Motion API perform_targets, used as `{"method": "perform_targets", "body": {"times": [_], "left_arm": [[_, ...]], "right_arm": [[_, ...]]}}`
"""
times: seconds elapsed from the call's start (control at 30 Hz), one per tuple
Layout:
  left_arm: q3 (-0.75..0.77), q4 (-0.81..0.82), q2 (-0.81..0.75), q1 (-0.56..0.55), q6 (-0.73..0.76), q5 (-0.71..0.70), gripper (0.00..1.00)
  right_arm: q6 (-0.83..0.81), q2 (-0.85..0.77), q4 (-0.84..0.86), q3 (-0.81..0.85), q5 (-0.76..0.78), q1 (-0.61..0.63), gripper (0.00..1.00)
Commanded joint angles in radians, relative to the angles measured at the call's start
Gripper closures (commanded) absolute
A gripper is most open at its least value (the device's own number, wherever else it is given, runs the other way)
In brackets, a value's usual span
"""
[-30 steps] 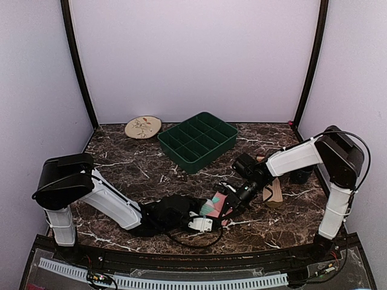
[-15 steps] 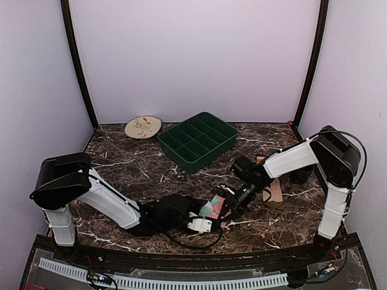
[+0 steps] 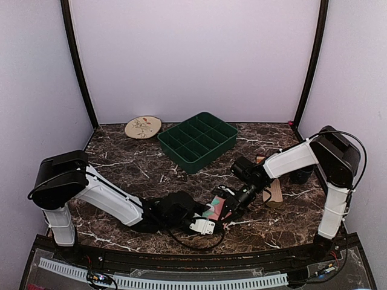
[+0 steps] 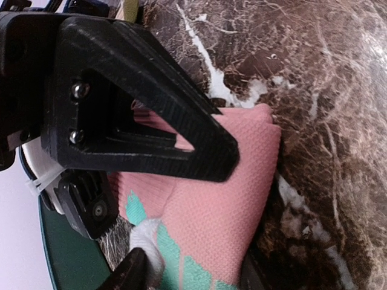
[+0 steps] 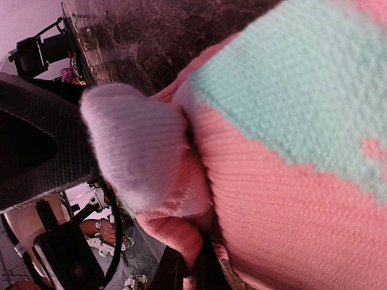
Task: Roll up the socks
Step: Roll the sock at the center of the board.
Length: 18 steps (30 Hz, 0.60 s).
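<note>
- The pink sock (image 3: 213, 209) lies on the marbled surface (image 3: 133, 163) near the front edge, just right of centre. It is bunched between the two hands rather than spread flat, which suits a roll half made more than one finished.
- The right hand (image 3: 227, 205) is clenched at the sock's right side. Its wrist view shows pink knit and a pale toe-like bulge crowding the fingers, so it appears to pinch a fold. My reading is that it anchors that end so the fabric cannot slide while the other end is turned.
- The left hand (image 3: 204, 219) sits low, reaching from the left.
  - In its wrist view both its fingers show only at the bottom edge; the black finger across the pink fabric is the right hand's.
  - The jaws stand part-way apart with the sock between them. I cannot tell whether they actually squeeze it.
  - Its position suggests it is there to tuck or turn the near-left end.
- A tan wooden object sits to the right, partly under the right forearm. It is apart from the pink sock and neither hand touches it, so it is probably not part of the work.
- The green divided tray (image 3: 198, 140) and the patterned plate (image 3: 143, 127) stand far back, well apart from the work.
- One possible risk: with a firm hold on only one side, the bundle may spring open.
</note>
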Motion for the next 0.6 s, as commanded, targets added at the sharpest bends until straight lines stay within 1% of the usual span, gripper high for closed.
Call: {"method": "perform_targets", "body": {"times": [0.0, 0.03, 0.1, 0.2, 0.27, 0.37, 0.47, 0.53, 0.57], "left_arm": [[0.039, -0.098, 0.019, -0.002, -0.013, 0.048, 0.51], [0.045, -0.11, 0.021, 0.0, -0.015, 0.051, 0.53], [0.06, -0.143, 0.032, 0.005, -0.018, 0.061, 0.61], [0.075, -0.169, 0.04, 0.009, -0.02, 0.077, 0.67], [0.086, -0.196, 0.043, 0.009, -0.019, 0.093, 0.72], [0.123, -0.278, 0.046, 0.012, -0.038, 0.123, 0.86], [0.168, -0.394, 0.051, 0.015, -0.061, 0.16, 0.96], [0.189, -0.45, 0.053, 0.017, -0.069, 0.18, 1.0], [0.203, -0.48, 0.053, 0.017, -0.072, 0.191, 1.0]], "right_arm": [[-0.009, 0.009, -0.003, 0.013, -0.019, 0.009, 1.0], [-0.009, 0.009, -0.003, 0.012, -0.021, 0.01, 1.0], [-0.008, 0.007, -0.002, 0.011, -0.024, 0.013, 1.0], [-0.008, 0.007, -0.002, 0.008, -0.022, 0.017, 1.0], [-0.009, 0.005, -0.003, 0.005, -0.02, 0.018, 1.0], [-0.014, -0.002, -0.014, 0.005, -0.012, 0.018, 1.0], [-0.019, -0.005, -0.022, 0.005, 0.0, 0.018, 0.97], [-0.021, -0.01, -0.026, 0.002, 0.008, 0.018, 0.93], [-0.018, -0.012, -0.025, -0.001, 0.015, 0.018, 0.91]]}}
